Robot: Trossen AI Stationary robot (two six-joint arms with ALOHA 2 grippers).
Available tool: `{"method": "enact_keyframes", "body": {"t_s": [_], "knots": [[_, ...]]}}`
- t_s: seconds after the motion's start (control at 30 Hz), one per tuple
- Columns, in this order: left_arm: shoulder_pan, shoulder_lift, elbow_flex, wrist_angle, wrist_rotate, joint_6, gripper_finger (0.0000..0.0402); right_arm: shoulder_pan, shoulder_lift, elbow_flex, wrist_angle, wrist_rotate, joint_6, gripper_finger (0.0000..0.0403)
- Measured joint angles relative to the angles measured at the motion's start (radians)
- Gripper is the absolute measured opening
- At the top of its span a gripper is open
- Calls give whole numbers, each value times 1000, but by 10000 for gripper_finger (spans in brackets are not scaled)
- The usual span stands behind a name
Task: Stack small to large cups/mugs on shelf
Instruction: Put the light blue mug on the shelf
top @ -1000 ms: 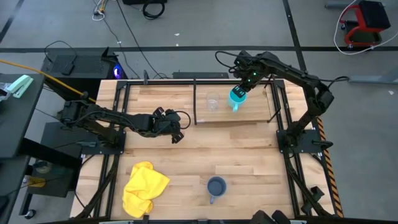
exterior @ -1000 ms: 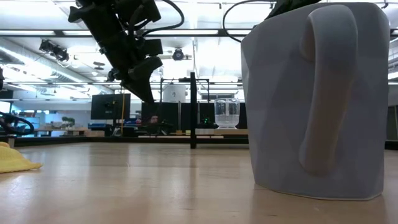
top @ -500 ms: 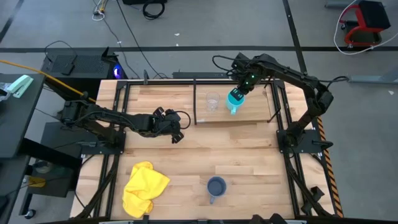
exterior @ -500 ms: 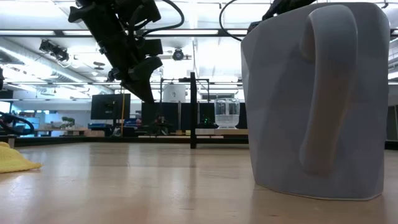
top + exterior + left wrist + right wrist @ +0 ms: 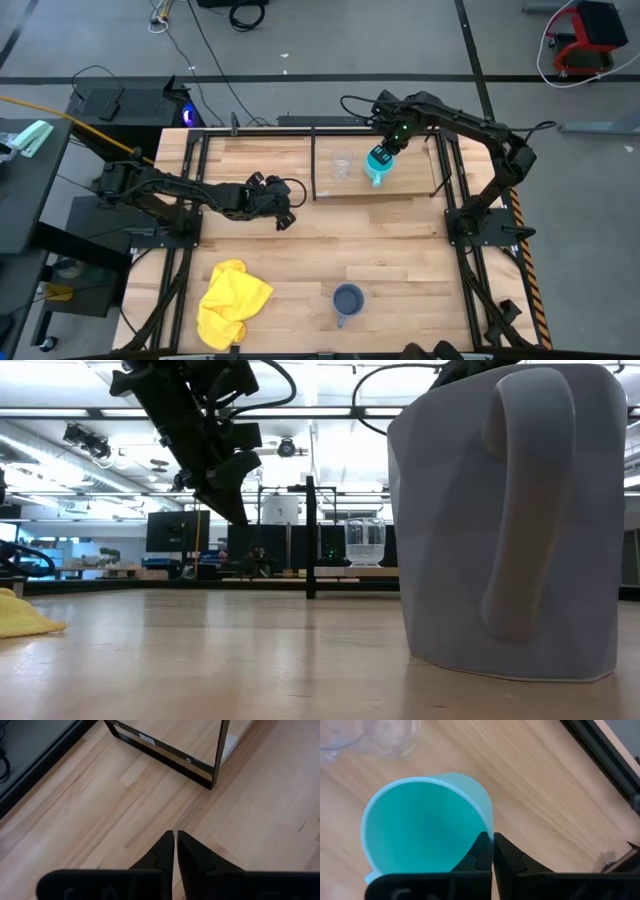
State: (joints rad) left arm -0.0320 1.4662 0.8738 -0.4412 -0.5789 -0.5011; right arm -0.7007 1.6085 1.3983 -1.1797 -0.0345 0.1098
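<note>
Since a second ago the right gripper [image 5: 385,150] has barely moved the cyan mug [image 5: 377,164], which stays beside the glass cup [image 5: 342,164] on the shelf [image 5: 410,180]. In the right wrist view the fingers [image 5: 505,855] pinch the mug's rim [image 5: 487,827], one inside and one outside, clenched on its wall, with the glass cup [image 5: 380,735] just beyond it on the light board. The left gripper [image 5: 283,215] hangs over the bare tabletop [image 5: 400,260] beside the shelf's left end, unchanged, its jaws pressed together on nothing in the left wrist view [image 5: 174,851]. The grey-blue mug [image 5: 347,300] stands well apart near the table's front edge, filling the low view [image 5: 505,520], and a yellow cloth [image 5: 232,300] lies to its left.
</note>
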Motion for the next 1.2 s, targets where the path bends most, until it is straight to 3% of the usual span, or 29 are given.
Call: {"method": "enact_keyframes", "body": {"t_s": [0.33, 0.67, 1.03, 1.2], "knots": [[0, 0, 0, 1, 0, -6, 9, -4, 0, 0, 8, 11, -9, 3], [0, 0, 0, 1, 0, -5, 27, 3, 6, 0, 8, 12, 0, 3], [0, 0, 0, 0, 0, -2, 11, 5, 32, 1, 15, 11, -1, 5], [0, 0, 0, 0, 0, -2, 22, 6, 34, 1, 26, 11, 0, 26]]}}
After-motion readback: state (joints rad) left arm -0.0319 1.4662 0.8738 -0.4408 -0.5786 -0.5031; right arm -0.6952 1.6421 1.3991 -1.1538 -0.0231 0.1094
